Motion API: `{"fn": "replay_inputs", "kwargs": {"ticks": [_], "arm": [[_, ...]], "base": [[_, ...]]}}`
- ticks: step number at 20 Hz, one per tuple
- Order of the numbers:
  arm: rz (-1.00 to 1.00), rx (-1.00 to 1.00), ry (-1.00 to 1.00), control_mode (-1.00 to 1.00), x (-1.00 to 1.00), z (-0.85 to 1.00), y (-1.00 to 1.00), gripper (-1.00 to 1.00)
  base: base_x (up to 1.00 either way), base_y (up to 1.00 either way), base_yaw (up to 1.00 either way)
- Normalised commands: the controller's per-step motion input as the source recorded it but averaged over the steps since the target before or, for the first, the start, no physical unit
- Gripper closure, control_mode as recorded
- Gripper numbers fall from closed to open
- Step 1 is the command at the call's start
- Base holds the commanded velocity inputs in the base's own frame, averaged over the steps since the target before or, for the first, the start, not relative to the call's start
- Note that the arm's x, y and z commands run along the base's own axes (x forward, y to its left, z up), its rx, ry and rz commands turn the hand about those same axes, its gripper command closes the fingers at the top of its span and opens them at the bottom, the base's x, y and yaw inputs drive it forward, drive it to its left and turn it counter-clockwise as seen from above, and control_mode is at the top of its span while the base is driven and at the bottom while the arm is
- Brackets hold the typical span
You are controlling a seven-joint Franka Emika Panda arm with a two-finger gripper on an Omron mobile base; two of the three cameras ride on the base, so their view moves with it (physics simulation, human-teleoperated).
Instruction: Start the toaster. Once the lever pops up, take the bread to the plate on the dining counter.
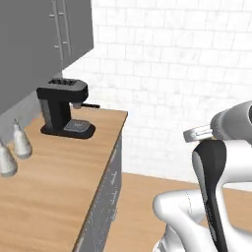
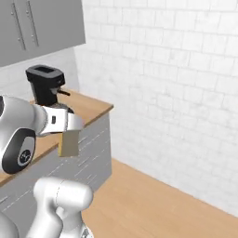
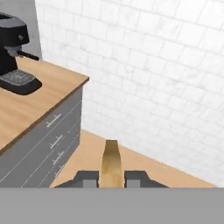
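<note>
Jaws: closed on the bread (image 3: pixel 110 164), one finger on each flat face; gripper (image 3: pixel 111 178) at the bottom of the hand view, pointing out over open floor.
Bread, position: clamped between the fingers, clear of every surface; in the right base view the slice (image 2: pixel 69 142) hangs below the hand, in front of the cabinet fronts.
Bread, long axis: runs straight out from the jaws along the line of the fingers; seen edge-on from the hand, broad face seen from the right base camera.
Bread, attitude: upright on edge, not flat; it would need turning level before it could lie on a plate.
Nearby surface: wood top (image 1: pixel 54 182) along the tiled wall, to the arm's left, carrying a black coffee machine (image 1: pixel 63 107) and two small pale bottles (image 1: pixel 14 147); this is not the dining counter.
Ahead of jaws: white tiled wall (image 3: pixel 166 74) and wood floor (image 2: pixel 153 204).
Judgement, step in hand: carry phase, slice already out of the toaster.
Judgement, coming move: turns on where the plate lies from the jaws; that bearing cannot be told from here, so the base must swing round first.
</note>
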Motion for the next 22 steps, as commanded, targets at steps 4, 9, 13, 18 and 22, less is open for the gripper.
{"fn": "replay_inputs", "kwargs": {"ticks": [4,9,13,18,22], "arm": [[0.00,0.00,0.00,1.00,0.00,0.00,0.00,1.00],[0.00,0.00,0.00,1.00,0.00,0.00,0.00,1.00],[0.00,0.00,0.00,1.00,0.00,0.00,0.00,1.00],[0.00,0.00,0.00,1.00,0.00,0.00,0.00,1.00],[0.00,0.00,0.00,1.00,0.00,0.00,0.00,1.00]], "base": [[0.00,-0.12,-0.94],[0.00,-0.16,-0.93],[0.00,-0.21,-0.91],[0.01,-0.22,-0.89],[0.03,-0.26,-0.85]]}}
